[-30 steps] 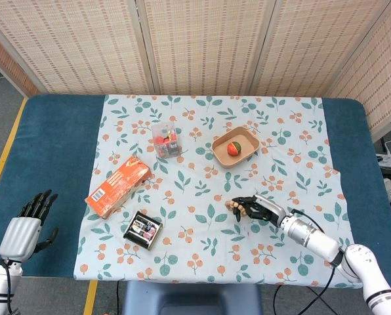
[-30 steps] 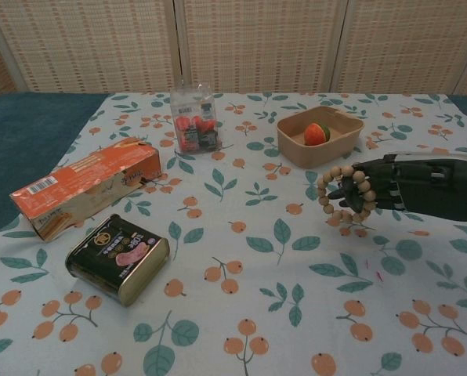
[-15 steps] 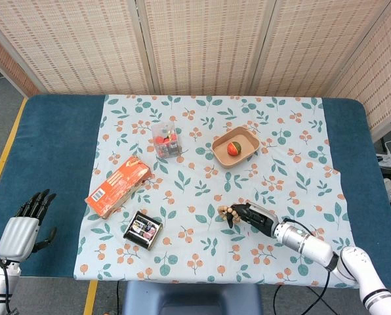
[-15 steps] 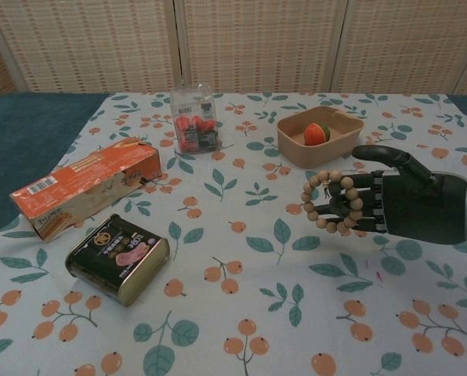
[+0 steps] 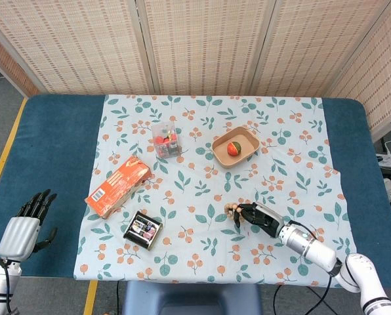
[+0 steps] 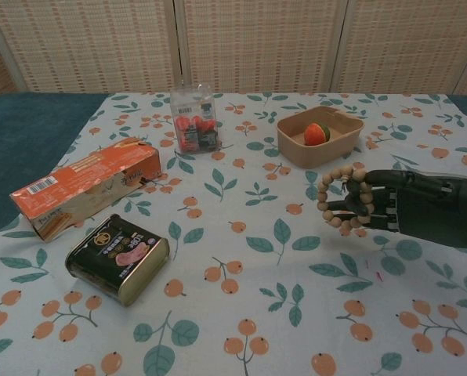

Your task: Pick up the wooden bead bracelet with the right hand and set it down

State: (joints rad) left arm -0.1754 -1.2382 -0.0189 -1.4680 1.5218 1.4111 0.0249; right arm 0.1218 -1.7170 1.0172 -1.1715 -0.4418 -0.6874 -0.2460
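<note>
At the far left edge of the table, the left hand (image 5: 25,226) is idling with its fingers spread and nothing in them, well apart from everything on the cloth. Moving rightward, the orange carton (image 6: 85,186) is lying on its side with the dark tin (image 6: 117,258) just in front of it, the clear packet (image 6: 194,119) is standing further back, and the tan tray (image 6: 339,142) is holding a small red and green fruit (image 6: 316,133).

Right of centre, the right hand (image 6: 421,206) is reaching in from the side and carrying the wooden bead bracelet (image 6: 343,199), with the loop hanging over its curled fingers (image 6: 368,205) and looking raised clear of the tablecloth (image 6: 241,313) in the chest view. So the pick-up is looking done, and only the setting down is remaining; the bracelet is not yet resting on the cloth.

Compared with half a second ago, the hand is sitting further to the right in the chest view, its thumb is no longer sticking up above the palm, and the bracelet is showing further right than it was.
</note>
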